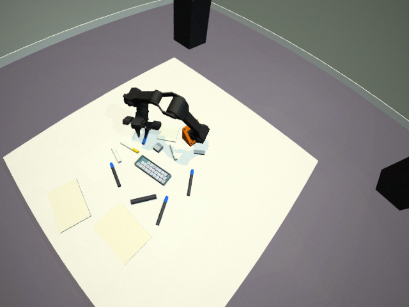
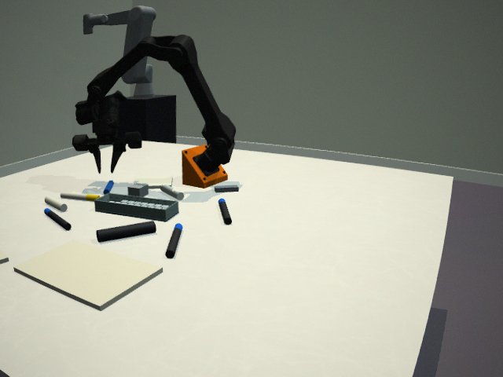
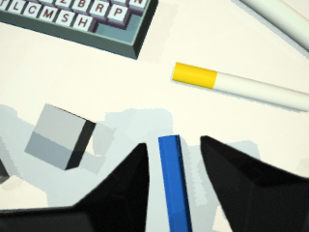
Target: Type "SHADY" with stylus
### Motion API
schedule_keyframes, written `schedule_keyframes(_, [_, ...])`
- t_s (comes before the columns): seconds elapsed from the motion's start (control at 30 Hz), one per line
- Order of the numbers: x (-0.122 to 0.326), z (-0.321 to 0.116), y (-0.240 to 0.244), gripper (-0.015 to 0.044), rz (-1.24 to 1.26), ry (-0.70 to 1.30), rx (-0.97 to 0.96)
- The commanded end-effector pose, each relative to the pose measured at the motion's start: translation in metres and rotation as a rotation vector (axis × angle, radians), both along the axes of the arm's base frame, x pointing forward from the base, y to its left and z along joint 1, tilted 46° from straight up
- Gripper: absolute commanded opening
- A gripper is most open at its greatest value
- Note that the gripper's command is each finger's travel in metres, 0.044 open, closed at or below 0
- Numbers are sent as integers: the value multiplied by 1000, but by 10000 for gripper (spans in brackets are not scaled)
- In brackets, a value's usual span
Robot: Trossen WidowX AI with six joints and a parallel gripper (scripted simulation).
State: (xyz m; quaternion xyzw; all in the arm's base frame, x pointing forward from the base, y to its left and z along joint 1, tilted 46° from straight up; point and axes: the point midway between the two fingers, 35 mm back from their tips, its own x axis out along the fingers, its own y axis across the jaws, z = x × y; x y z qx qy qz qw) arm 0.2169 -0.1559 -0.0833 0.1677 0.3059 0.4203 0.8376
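The blue stylus (image 1: 144,141) (image 2: 108,186) (image 3: 174,188) is a slim stick below the fingertips, apparently lying on the desk. My gripper (image 1: 142,136) (image 2: 105,172) (image 3: 173,146) points down and is open, with a gap on each side of the stylus in the wrist view. The dark teal keyboard (image 1: 152,170) (image 2: 130,210) (image 3: 113,46) with white keys lies in front of it, at the top left of the wrist view. Its S, H, R and P keys are among those legible there; the other end is out of that view.
A grey block (image 1: 158,147) (image 2: 137,189) (image 3: 55,137) and a white stick with a yellow end (image 1: 129,147) (image 2: 77,196) (image 3: 256,89) lie between gripper and keyboard. A thick black cylinder (image 1: 143,199) (image 2: 126,232), several blue-tipped black pens and pale pads lie farther out.
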Motion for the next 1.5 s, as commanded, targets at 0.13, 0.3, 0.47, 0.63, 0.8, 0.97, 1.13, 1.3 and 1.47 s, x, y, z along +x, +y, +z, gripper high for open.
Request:
schedule_keyframes(0.13, [-1,6,-6,150,-9,54,13])
schedule_keyframes(0.3, [-4,2,1,150,-84,482,123])
schedule_keyframes(0.47, [-9,-2,5,150,-219,923,182])
schedule_keyframes(0.63, [-12,-5,6,150,-429,1339,195])
schedule_keyframes(0.8, [-14,-6,4,150,-600,1570,173])
schedule_keyframes(0.97, [-15,-7,2,150,-778,1752,146])
schedule_keyframes(1.13, [-16,-7,0,150,-984,1913,135])
schedule_keyframes(1.3, [-17,-7,-3,150,-1217,2043,117])
schedule_keyframes(1.47, [-18,-6,-6,150,-1477,2139,113])
